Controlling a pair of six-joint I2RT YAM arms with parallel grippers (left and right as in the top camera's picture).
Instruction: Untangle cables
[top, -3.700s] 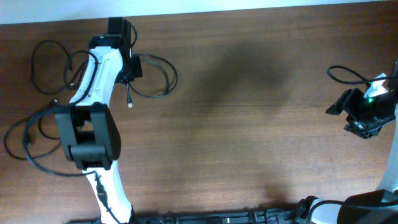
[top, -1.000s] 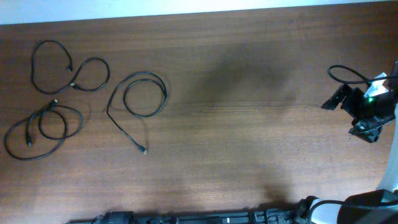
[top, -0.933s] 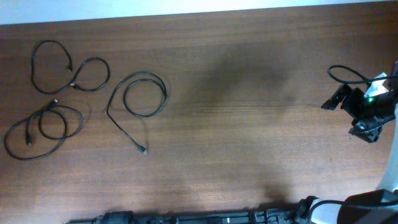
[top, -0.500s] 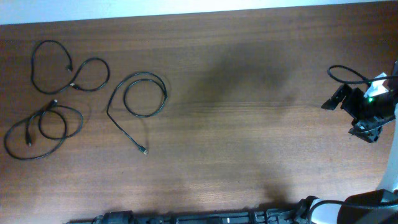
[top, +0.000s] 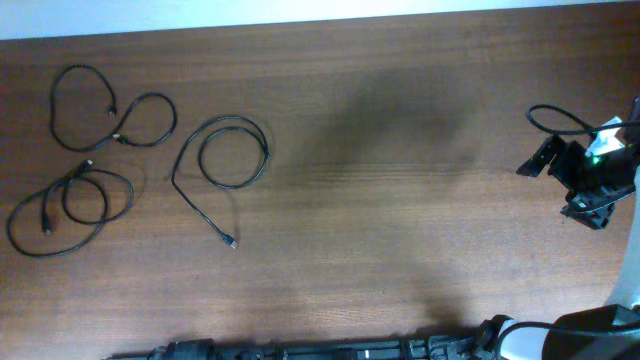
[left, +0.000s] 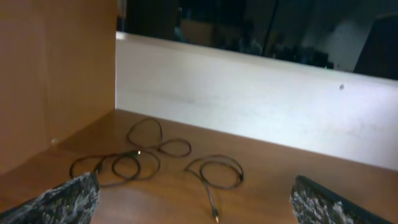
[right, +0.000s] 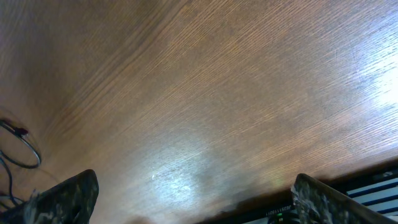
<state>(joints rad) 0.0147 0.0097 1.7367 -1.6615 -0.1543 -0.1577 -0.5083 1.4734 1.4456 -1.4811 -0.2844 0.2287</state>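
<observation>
Three thin black cables lie apart on the left of the wooden table. A figure-eight cable (top: 175, 118) is farthest back. A doubled loop cable (top: 132, 195) lies nearer the front left. The third cable (top: 200, 210) is a round loop with a straight tail ending in a small plug. In the left wrist view the tail (left: 208, 196) points toward my left gripper (left: 199, 205), which is open, empty and well back from the cables. My right gripper (top: 558, 192) is at the far right edge, open, with only bare wood between its fingers (right: 62, 199).
A thick black arm wire (top: 555, 118) loops beside the right arm and the third cable shows at the left edge of the right wrist view (right: 25, 152). A white wall (left: 249, 99) runs behind the table's far edge. A wooden side panel (left: 56, 74) stands left of the cables.
Since the oldest frame my left arm has withdrawn from over the cables and left the overhead view. The third cable now lies slightly lower with its tail stretched out. Nothing on the table has moved in the last second.
</observation>
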